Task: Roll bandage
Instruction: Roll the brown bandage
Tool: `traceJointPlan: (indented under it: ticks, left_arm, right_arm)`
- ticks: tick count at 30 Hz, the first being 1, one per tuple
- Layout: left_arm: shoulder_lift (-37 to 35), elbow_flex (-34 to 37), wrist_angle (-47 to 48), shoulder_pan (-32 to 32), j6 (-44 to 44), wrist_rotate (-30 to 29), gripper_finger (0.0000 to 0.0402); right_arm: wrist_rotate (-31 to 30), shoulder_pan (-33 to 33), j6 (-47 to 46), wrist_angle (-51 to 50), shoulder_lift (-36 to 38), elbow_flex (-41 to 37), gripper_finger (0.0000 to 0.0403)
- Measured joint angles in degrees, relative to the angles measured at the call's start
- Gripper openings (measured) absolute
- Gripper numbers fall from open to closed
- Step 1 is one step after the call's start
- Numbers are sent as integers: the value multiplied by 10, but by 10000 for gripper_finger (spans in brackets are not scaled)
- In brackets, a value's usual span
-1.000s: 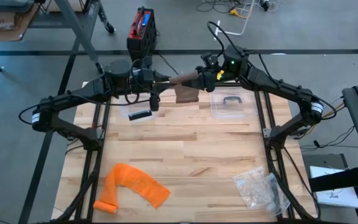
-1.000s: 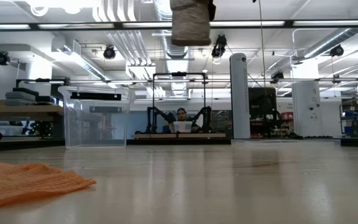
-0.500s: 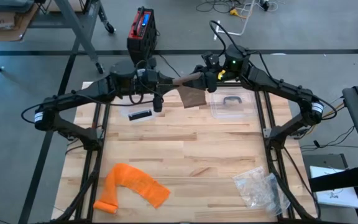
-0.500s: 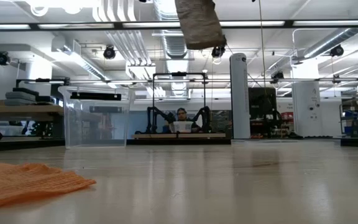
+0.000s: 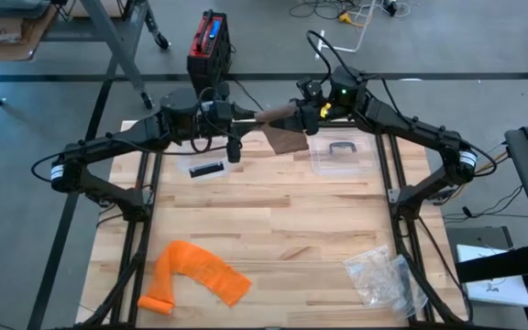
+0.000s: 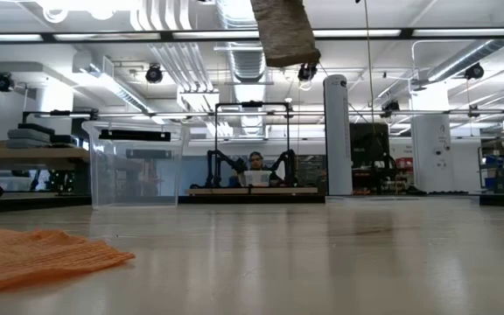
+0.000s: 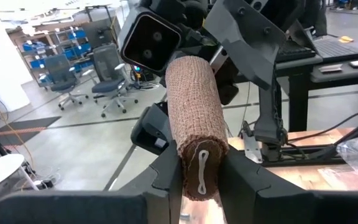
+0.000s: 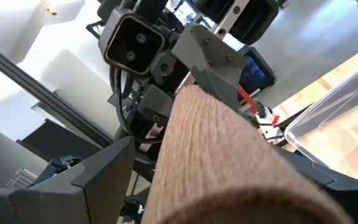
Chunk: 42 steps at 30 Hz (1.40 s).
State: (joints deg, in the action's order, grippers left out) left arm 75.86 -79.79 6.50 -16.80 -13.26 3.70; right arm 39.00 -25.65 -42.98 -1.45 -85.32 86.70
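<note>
You are holding the bandage roll (image 5: 273,116) in the air above the tabletop's (image 5: 273,220) far edge, between both grippers. The left fingers (image 7: 166,171) are pinching one end; the right fingers (image 8: 104,168) are standing wide around the other. Its long axis is running left-right, arm to arm. The high and low views are showing the loose tail (image 6: 284,35) hanging down.

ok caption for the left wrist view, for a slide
Left gripper clamps one end of the rolled bandage, right gripper behind it.
</note>
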Motion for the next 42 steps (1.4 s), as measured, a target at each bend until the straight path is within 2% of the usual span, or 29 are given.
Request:
traceJointPlan:
  ticks: [10, 18, 25, 34, 42]
  left_arm:
    - [-1, -1, 3, 0, -8, 0, 77]
    - [-4, -2, 21, 0, -25, -2, 66]
    - [-6, -3, 35, 3, -25, -2, 74]
    - [-6, -5, 46, 3, 6, -5, 64]
    - [0, -45, 119, 3, 45, -28, 72]
  right_arm:
    - [-2, 0, -7, -1, -1, 0, 282]
    - [-15, 0, -24, -1, -1, 0, 310]
    - [-15, -3, 6, 1, -1, 0, 332]
    - [0, -3, 31, 1, -1, 0, 333]
    - [0, -2, 49, -4, -1, 0, 333]
